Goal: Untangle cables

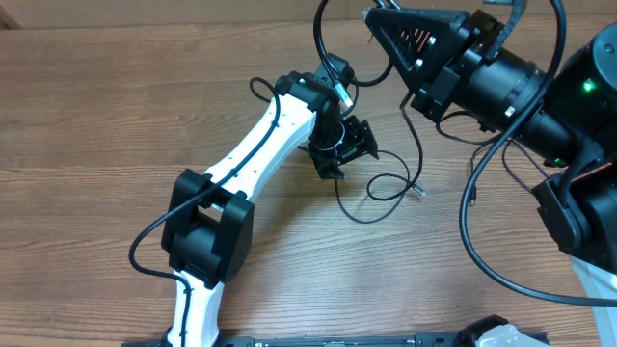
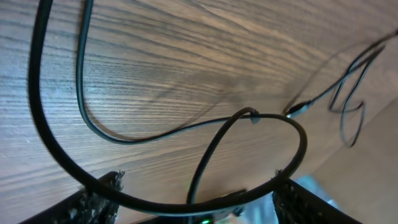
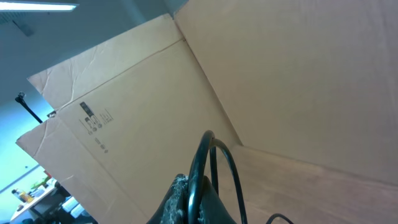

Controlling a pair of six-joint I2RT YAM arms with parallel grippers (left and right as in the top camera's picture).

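Thin black cables [image 1: 386, 183] lie in loose curves on the wooden table, one ending in a small plug [image 1: 417, 191]. My left gripper [image 1: 345, 145] hangs low over their left end. In the left wrist view it [image 2: 199, 186] is open, with one black cable [image 2: 186, 202] running across the gap between its fingers [image 2: 99, 193]. A thinner cable with a plug [image 2: 298, 109] lies beyond. My right gripper [image 1: 378, 17] is raised at the top of the overhead view. Its jaws [image 3: 198, 186] are shut on a black cable [image 3: 208, 149] that arches upward from them.
A cardboard wall [image 3: 267, 68] stands behind the table. The right arm's dark body [image 1: 501, 72] and its thick wires [image 1: 468, 217] fill the right side. The white left arm [image 1: 241, 164] crosses the middle left. A black bar [image 1: 386, 339] lies along the front edge.
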